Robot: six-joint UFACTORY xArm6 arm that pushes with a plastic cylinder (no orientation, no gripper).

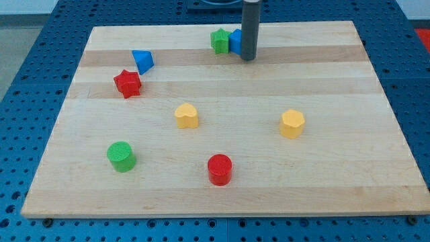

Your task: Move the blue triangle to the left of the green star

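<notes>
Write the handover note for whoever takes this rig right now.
My tip is at the view's top, just right of a blue block that sits against the green star.
The blue triangle lies well to the star's left, apart from it, just above the red star.
Done: the triangle is already on the star's left side.
Left: bring it closer if needed; I am not touching it.

One raised camera looks obliquely down over the whole board (222, 188).
</notes>
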